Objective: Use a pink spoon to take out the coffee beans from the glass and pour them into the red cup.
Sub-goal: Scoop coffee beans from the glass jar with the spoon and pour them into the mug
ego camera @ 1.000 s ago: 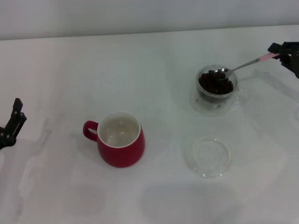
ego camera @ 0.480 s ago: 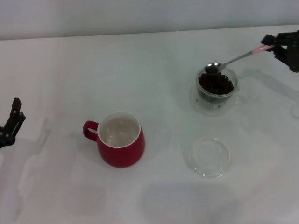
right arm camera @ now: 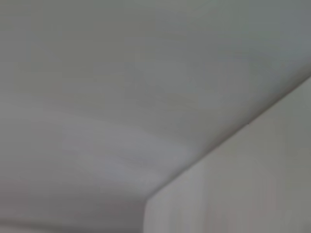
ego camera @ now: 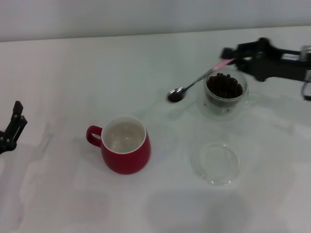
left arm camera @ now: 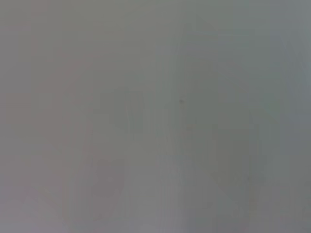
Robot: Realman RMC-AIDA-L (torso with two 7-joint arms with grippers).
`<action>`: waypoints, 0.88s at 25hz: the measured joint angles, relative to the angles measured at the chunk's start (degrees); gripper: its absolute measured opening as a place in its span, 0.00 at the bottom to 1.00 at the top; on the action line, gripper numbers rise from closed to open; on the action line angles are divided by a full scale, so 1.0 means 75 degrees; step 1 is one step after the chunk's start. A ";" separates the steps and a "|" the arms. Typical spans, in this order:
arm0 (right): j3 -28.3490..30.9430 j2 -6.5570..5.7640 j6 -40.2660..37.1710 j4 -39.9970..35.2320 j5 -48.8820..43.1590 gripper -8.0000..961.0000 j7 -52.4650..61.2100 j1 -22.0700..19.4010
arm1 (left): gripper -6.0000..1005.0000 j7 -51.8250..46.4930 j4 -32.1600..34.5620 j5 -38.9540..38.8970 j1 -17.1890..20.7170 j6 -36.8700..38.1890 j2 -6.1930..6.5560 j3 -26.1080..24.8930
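Observation:
In the head view my right gripper (ego camera: 232,56) is shut on the pale pink handle of the pink spoon (ego camera: 197,81), above and just behind the glass (ego camera: 225,93). The spoon slants down to the left, and its bowl carries dark coffee beans (ego camera: 174,96) in the air left of the glass. The glass holds a heap of coffee beans (ego camera: 224,86). The red cup (ego camera: 125,144), white inside with nothing in it, stands lower left, handle to the left. My left gripper (ego camera: 11,127) is parked at the left edge. Both wrist views show only blank pale surface.
A flat shallow clear glass dish (ego camera: 216,162) lies on the white table (ego camera: 73,73) in front of the glass, right of the red cup. A pale wall runs along the table's far edge.
My right arm has swung left, lifting the spoon out of the glass; its loaded bowl now hangs left of the glass. The left arm has not moved.

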 joint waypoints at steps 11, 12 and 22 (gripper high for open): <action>-0.0890 0.0682 -0.0023 -0.0550 0.0001 0.16 -0.0118 0.0557 | 0.86 -0.0004 -0.0001 0.0001 -0.0009 -0.0016 0.0000 -0.0005; -0.0907 0.0754 0.0010 -0.0630 0.0001 0.16 -0.0199 0.0545 | 0.86 -0.0004 -0.0001 0.0001 -0.0009 -0.0016 0.0000 -0.0005; -0.0932 0.1074 0.0577 -0.0793 -0.0043 0.16 -0.1551 0.0305 | 0.86 -0.0004 -0.0001 0.0001 -0.0009 -0.0026 0.0000 -0.0005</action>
